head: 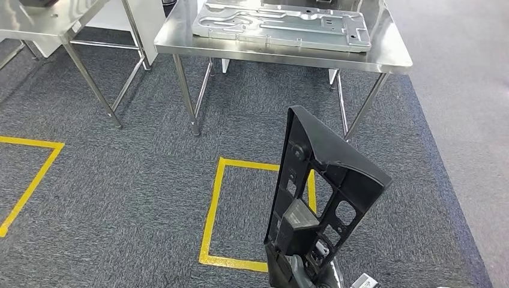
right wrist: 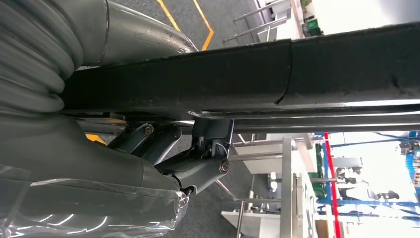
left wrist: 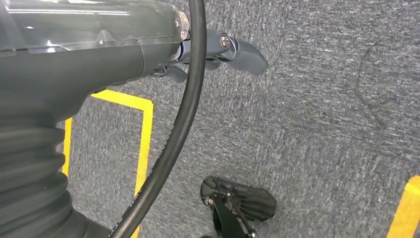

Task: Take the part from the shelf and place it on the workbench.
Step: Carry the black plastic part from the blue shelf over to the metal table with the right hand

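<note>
Head view | right hand (head: 292,264) grips black ribbed plastic part (head: 324,180) (upright) | left hand (left wrist: 218,54) slack, empty

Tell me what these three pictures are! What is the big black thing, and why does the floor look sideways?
They come from cameras on a walking robot. One sits high on its body and looks forward and down. There the robot's right hand holds up a black plastic part with holes in it. Ahead stands a shiny metal workbench, where the part should go. A flat silver metal plate already lies on it. Yellow tape lines mark squares on the grey carpet.

The other two cameras sit at the wrists, so their pictures look tilted. One shows the left hand hanging above the carpet, holding nothing. The other shows the right hand's fingers pressed against the black part, very close.
</note>
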`<action>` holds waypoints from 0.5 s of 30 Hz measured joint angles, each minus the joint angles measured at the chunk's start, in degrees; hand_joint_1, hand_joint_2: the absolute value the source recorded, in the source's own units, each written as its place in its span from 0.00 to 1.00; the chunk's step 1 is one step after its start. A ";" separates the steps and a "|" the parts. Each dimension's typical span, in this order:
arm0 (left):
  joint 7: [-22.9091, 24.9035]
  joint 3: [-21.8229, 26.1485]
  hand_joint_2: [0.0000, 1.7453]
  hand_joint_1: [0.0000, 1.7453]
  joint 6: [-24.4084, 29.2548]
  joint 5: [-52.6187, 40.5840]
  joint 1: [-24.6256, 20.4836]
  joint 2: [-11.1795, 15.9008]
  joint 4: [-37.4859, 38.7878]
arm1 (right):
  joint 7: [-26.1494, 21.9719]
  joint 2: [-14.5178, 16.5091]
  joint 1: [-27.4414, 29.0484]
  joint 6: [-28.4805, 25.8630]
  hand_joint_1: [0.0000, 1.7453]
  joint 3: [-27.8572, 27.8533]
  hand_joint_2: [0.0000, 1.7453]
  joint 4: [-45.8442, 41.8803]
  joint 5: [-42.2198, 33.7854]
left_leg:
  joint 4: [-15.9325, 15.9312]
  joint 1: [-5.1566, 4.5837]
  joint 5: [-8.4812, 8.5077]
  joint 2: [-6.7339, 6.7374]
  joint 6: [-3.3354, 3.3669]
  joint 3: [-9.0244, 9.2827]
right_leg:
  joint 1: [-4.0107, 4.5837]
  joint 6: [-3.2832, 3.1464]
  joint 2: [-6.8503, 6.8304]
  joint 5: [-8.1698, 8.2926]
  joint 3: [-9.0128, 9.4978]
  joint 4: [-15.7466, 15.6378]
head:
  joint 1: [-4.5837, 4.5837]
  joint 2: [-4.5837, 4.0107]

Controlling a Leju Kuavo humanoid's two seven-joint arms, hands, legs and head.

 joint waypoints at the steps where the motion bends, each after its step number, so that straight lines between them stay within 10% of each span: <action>1: 0.00 0.01 1.00 0.00 -0.01 0.00 -0.01 -0.02 0.00 | 0.00 0.00 -0.01 0.00 1.00 -0.01 1.00 -0.01 0.00 | -0.01 0.06 -0.29 -0.02 -0.17 0.43 | -0.02 -0.13 -0.10 2.45 1.48 -3.68 | 0.01 0.00; 4: -0.07 0.05 1.00 0.00 -0.16 -0.04 -0.07 -0.06 0.00 | 0.01 0.00 -0.09 0.00 1.00 -0.02 1.00 0.07 0.07 | -0.20 0.08 -1.05 0.03 -1.09 1.33 | 0.53 -1.13 -0.48 4.39 4.42 -10.95 | 0.01 0.00; 8: -0.17 0.10 1.00 0.00 -0.42 -0.26 -0.20 -0.07 0.00 | 0.01 0.02 0.09 -0.02 1.00 -0.11 1.00 0.15 0.15 | 1.16 0.05 -1.52 0.08 -2.45 2.14 | 0.72 -2.88 -0.37 4.31 6.07 -12.35 | -0.01 0.00; 13: -0.16 0.31 1.00 0.00 -0.63 -0.38 -0.08 -0.07 -0.02 | 0.01 0.02 -0.12 -0.02 1.00 -0.11 1.00 0.22 0.25 | 14.12 0.09 -6.51 -0.08 -2.82 -6.07 | 1.17 -4.30 -0.16 3.33 7.82 -12.84 | -0.01 0.00; 15: -0.16 0.52 1.00 0.00 -0.78 -0.44 0.18 -0.07 -0.01 | 0.00 0.02 -0.08 -0.08 1.00 -0.11 1.00 0.40 0.49 | 12.84 0.07 -3.94 -0.10 -2.82 -7.13 | 1.41 -4.37 0.10 2.65 8.71 -12.83 | -0.01 0.00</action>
